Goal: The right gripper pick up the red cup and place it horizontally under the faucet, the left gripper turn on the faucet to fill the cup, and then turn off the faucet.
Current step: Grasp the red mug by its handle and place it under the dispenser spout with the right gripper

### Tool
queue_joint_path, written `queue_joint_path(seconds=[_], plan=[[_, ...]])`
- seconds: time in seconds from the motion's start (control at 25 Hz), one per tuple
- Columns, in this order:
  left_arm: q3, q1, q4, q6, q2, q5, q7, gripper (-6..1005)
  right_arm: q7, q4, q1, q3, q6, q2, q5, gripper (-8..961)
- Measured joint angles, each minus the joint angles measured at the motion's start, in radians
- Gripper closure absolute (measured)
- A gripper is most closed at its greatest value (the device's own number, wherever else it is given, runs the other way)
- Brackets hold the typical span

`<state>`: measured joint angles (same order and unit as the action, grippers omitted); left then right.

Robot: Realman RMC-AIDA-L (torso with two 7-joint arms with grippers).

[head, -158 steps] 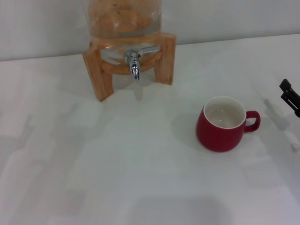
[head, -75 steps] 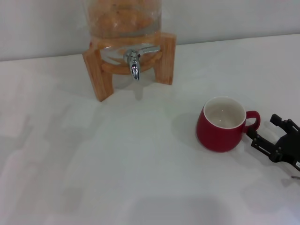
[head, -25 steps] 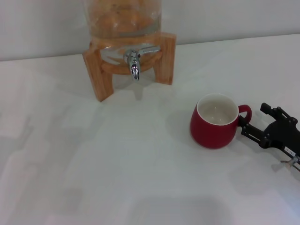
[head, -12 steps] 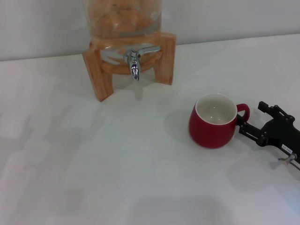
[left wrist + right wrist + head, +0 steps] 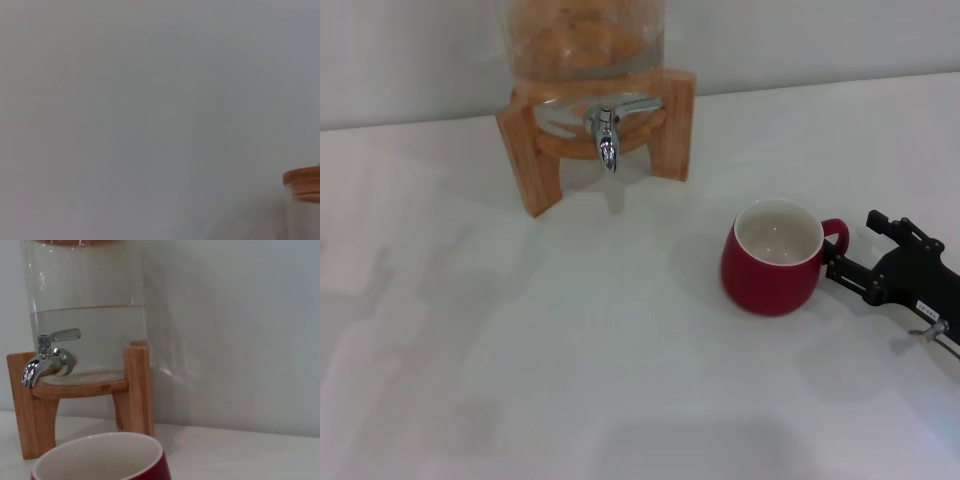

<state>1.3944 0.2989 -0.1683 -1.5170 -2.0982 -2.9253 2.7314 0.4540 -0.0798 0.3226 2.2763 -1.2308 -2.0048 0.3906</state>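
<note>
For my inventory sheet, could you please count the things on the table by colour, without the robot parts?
Red: 1, the red cup.
Wood-coloured: 1, the wooden stand.
Clear glass: 1, the dispenser jar.
Chrome: 1, the faucet.
Total: 4.

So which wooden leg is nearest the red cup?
The stand's right-hand leg in the head view, on the cup's side. The other leg stands beyond the tap.

Upright red cup [image 5: 772,262], handle at right claw [image 5: 852,250].
</note>
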Motion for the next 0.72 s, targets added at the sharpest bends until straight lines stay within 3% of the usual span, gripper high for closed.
queue_joint_path(seconds=[0.72], plan=[[0.0,0.0,-0.001,0.001,0.0,0.0,0.001,147,0.0,0.002,0.031,0.0,0.026,0.002,-0.001,112]])
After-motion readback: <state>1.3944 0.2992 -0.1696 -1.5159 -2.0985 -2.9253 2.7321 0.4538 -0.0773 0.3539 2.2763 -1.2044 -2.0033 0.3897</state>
